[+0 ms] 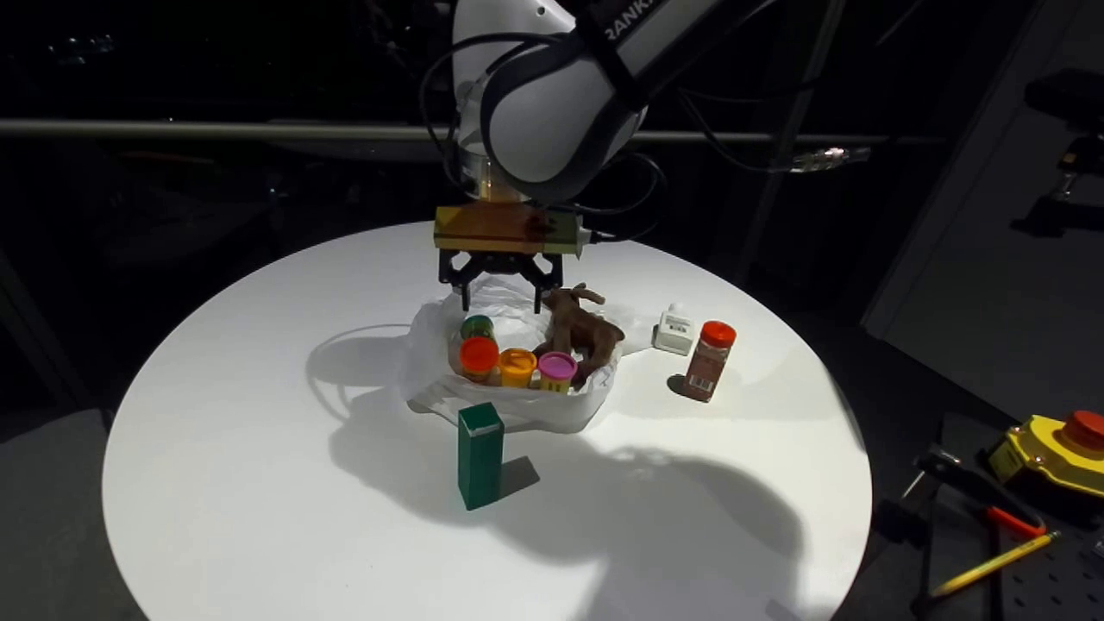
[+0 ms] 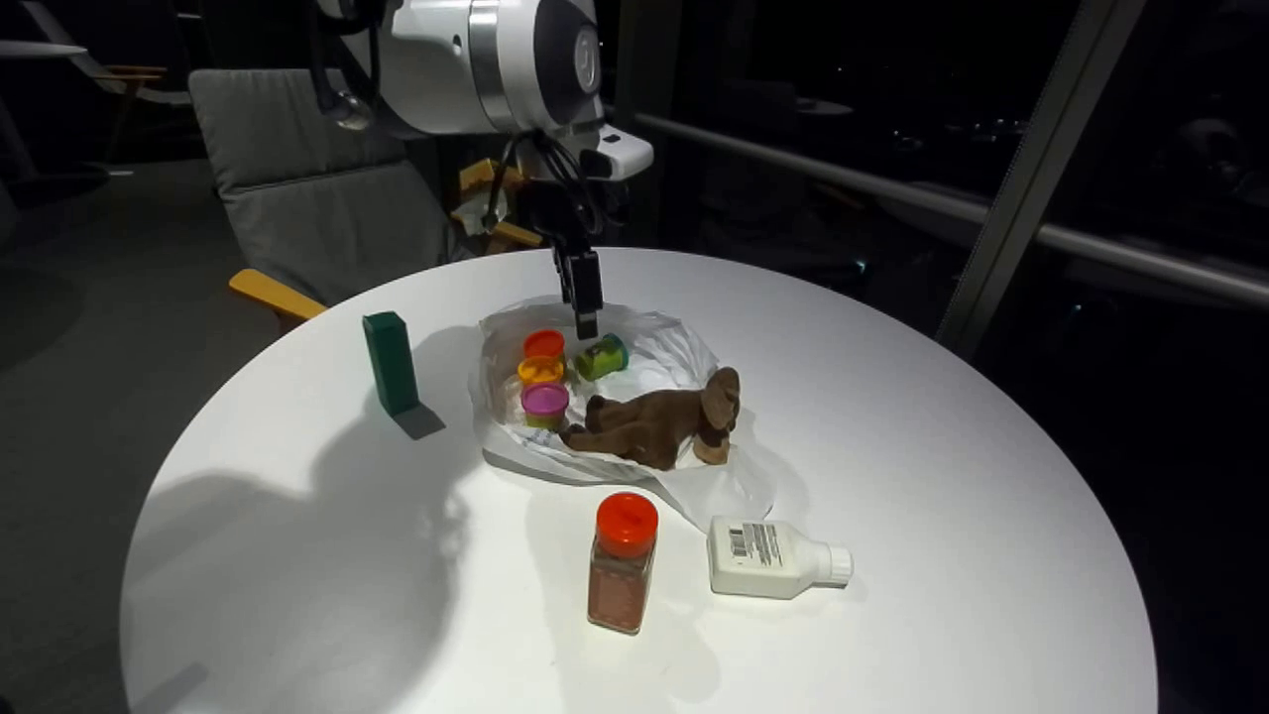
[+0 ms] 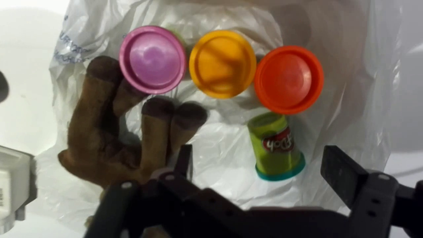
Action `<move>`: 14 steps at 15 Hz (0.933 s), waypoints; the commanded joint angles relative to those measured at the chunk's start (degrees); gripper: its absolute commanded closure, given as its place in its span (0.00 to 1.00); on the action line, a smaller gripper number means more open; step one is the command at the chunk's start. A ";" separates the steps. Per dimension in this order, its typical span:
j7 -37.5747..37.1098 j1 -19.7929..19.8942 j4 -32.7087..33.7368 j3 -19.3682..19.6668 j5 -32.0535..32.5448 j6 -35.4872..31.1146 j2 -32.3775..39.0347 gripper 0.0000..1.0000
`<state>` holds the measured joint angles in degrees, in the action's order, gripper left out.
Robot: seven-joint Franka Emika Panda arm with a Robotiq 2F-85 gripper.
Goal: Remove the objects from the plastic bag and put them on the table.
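Altogether four tubs (image 3: 223, 64) (one sideways), one bag (image 1: 543, 414).

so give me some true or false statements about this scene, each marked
The gripper is open above the bag. True.
The box and jar are on the table. True.
The jar lies on its side. False: it stands upright.
The green tub lies on its side. True.
The green tub is the bag's only tub. False: the red tub, orange tub and purple tub share it.
The gripper holds the green tub. False: the gripper holds nothing.
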<state>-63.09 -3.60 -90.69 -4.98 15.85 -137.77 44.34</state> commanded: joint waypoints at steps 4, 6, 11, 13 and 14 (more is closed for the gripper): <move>25.06 0.29 7.92 -0.44 -14.47 3.36 5.63 0.00; 28.05 -0.47 8.55 1.19 -16.35 3.83 5.82 0.00; 30.61 -2.00 7.05 6.25 -15.71 4.03 4.05 0.00; 32.48 -2.06 7.52 7.17 -15.62 4.33 4.78 0.00; 33.38 -2.00 8.17 7.38 -15.81 4.55 5.48 0.00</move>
<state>-32.84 -4.65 -84.15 0.68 0.79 -135.07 49.25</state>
